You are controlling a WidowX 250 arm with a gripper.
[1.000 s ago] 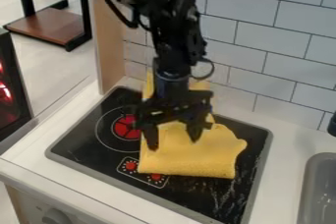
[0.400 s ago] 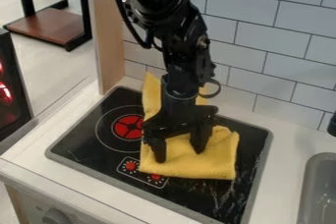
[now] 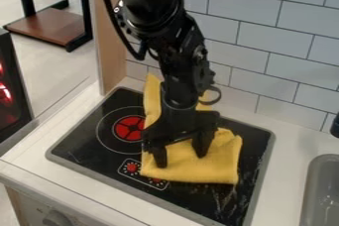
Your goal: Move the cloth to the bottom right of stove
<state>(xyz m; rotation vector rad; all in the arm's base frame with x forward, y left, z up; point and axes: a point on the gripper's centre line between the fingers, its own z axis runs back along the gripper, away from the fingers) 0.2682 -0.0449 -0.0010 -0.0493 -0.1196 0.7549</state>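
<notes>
While a dark unit with a red glow (image 3: 5, 93) is cut off by the left edge, a brown board (image 3: 49, 26) is seen on the floor, held in a black frame. Next, an upright wooden panel (image 3: 111, 46) is set at the far left end of the white counter (image 3: 277, 188). A knob (image 3: 57, 218) is mounted on the counter's near front.

Black stove (image 3: 83, 138) is set into the counter; a red burner (image 3: 129, 128) is marked on its left half, a small red-dotted panel (image 3: 132, 167) nearer. Yellow cloth (image 3: 215, 166) is spread over the stove's middle, right of the burner; its far part is run up behind the arm toward the tiled wall (image 3: 258, 27). The near right corner is not reached by it.

Gripper (image 3: 180, 158) is pointed down over the cloth, open, fingers spread apart. Cloth is touched by the fingertips. At right, a grey sink (image 3: 320, 190) is partly framed.
</notes>
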